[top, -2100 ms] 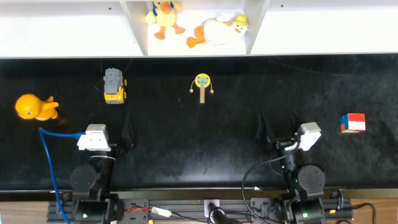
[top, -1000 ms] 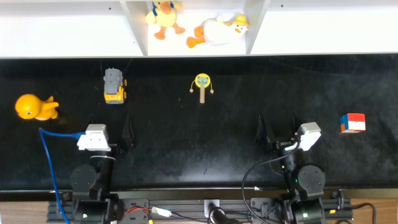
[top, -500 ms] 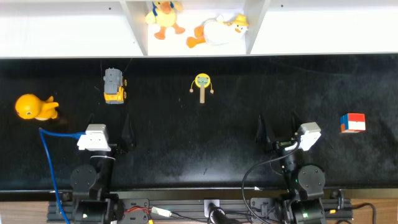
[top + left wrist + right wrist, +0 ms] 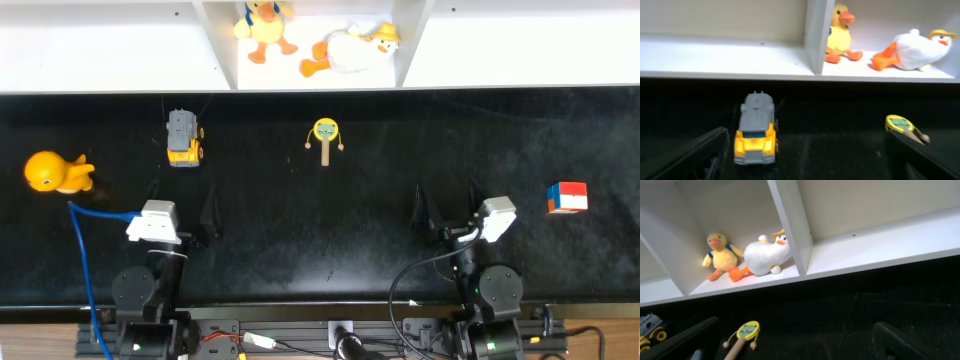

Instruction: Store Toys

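Observation:
Four toys lie on the black table [image 4: 400,140]: an orange duck [image 4: 55,172] at the far left, a yellow and grey truck [image 4: 183,137], a green-faced rattle [image 4: 325,135] and a coloured cube [image 4: 566,197] at the right. A yellow plush duck [image 4: 264,25] and a white plush duck [image 4: 350,50] sit in the middle compartment of the white shelf [image 4: 120,60]. My left gripper [image 4: 180,205] stands open near the truck [image 4: 756,131], holding nothing. My right gripper [image 4: 446,205] is open too, left of the cube, facing the shelf and the rattle [image 4: 746,332].
The shelf's left compartment [image 4: 715,50] and right compartment [image 4: 880,245] hold nothing. A blue cable [image 4: 85,260] runs from the left arm past the table's front edge. Black table lies bare between the toys and both grippers.
The left arm has shifted slightly to the right, and its blue cable moved with it. The toys and the right arm have stayed where they were.

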You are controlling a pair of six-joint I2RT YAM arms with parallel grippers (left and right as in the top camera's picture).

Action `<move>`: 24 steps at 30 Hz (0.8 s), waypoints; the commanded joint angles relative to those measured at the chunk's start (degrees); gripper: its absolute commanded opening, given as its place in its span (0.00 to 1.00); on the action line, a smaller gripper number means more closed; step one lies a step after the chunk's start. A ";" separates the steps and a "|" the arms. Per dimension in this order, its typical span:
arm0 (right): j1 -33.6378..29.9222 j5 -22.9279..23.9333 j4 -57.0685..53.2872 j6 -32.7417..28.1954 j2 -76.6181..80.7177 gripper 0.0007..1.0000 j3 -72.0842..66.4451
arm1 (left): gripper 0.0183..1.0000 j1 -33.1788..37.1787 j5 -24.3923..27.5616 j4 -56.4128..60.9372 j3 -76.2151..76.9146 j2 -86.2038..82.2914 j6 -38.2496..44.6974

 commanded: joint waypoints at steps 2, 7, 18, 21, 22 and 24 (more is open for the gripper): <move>0.22 0.46 0.24 0.44 -0.39 1.00 -0.74 | 1.00 -0.37 -2.51 -7.43 11.74 0.96 -4.31; 0.22 0.46 0.24 0.44 -0.39 0.99 -0.74 | 1.00 -0.37 -13.33 -22.12 28.55 7.26 -0.57; 0.22 0.46 0.24 0.44 -0.39 1.00 -0.74 | 0.99 -0.28 -35.04 -40.61 66.34 33.11 11.32; 0.22 0.46 0.26 0.44 -0.39 1.00 -0.74 | 0.99 1.03 -37.35 -39.98 72.81 38.45 15.61; 0.22 0.46 0.24 0.46 -0.39 1.00 -0.74 | 0.99 1.92 -37.75 -39.95 74.60 40.06 17.00; 0.22 0.46 0.26 0.44 -0.39 0.99 -0.74 | 0.99 4.85 -38.01 -39.95 78.03 43.39 18.67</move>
